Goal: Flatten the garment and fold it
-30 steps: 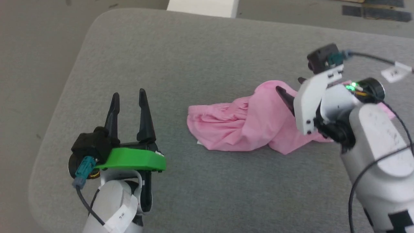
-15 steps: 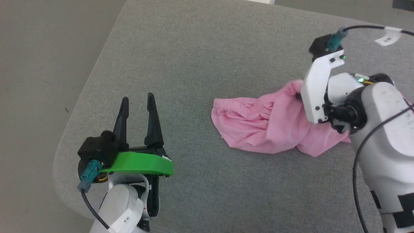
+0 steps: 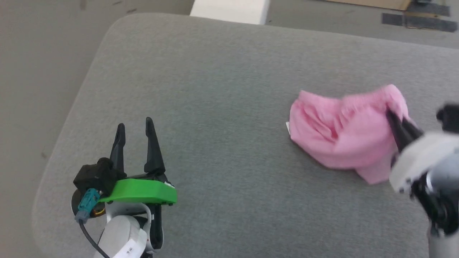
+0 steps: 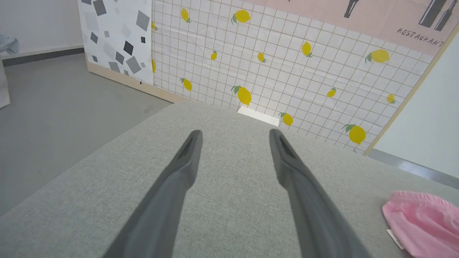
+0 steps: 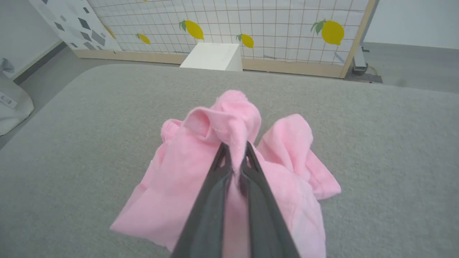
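Where the right gripper (image 5: 233,148) pinches a raised ridge of the garment (image 3: 340,139), its two fingers are almost together w/ only pink cloth between them. By my reading the hold is meant to lift or drag one edge so the bunched shorts can be spread out, i.e. flattening stage, folding not yet begun. The garment lies crumpled on the grey pad (image 3: 215,89), toward the pad's right side, pulled up at the pinch, the rest slumped on the pad.

The left gripper (image 3: 134,123) is held over the pad's near-left corner, well apart from the cloth, fingers spread wide & gripping nothing. It is prob. parked to leave room, ready to take a second edge.

Labels: a small white label (image 4: 394,238) pokes out at the garment edge facing the pad's left side; no print legible. Beyond the pad's far edge stand a lemon-print panel (image 4: 287,71) & a pink poster (image 4: 394,21) reading "RESTAURANT", last letter partly clipped. The cable tag (image 3: 129,247) on the left arm has marks too small to read.
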